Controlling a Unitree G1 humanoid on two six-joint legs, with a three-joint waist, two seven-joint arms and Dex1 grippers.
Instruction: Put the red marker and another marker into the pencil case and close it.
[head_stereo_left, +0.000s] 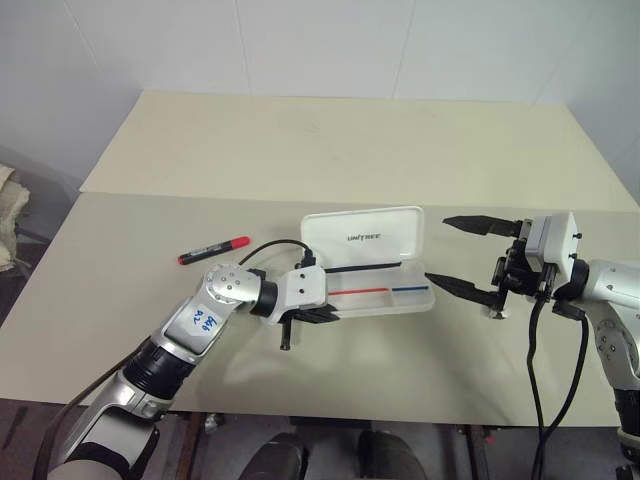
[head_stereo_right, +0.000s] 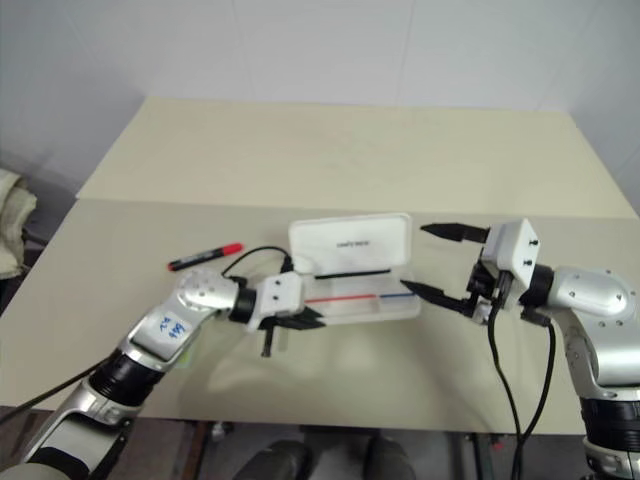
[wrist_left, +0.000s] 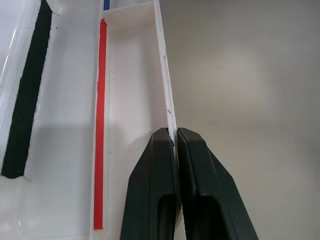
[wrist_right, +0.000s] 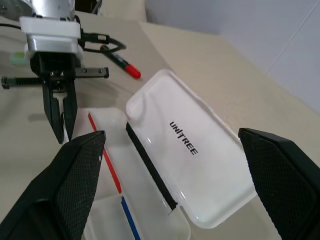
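The white hard plastic pencil case (head_stereo_left: 372, 268) with rounded corners lies open near the middle of the beige table (head_stereo_left: 330, 150). Its lid stands tilted up at the far side, the small dark "unitree" logo facing the robot, and a black strip runs along the hinge. The shallow tray lies toward the robot, with a thin red line and a shorter blue line end to end on its floor; no marker lies in the tray where it can be seen.

The slim red marker (head_stereo_left: 213, 249), black in the barrel with a bright red cap, lies flat on the table to the left of the case and a little farther back, well apart from it, the cap pointing toward the case. In the right wrist view a small pale green thing (wrist_right: 18, 57) peeps out beside the left arm's wrist; whether it is the chunky light-green marker I cannot tell.

The left gripper (wrist_left: 175, 145) sits at the tray's left near corner with its two black fingers pressed together, their tips at the thin white near wall of the tray. The right gripper (head_stereo_left: 462, 257) hovers just off the right end of the case, its fingers spread wide apart and holding nothing.
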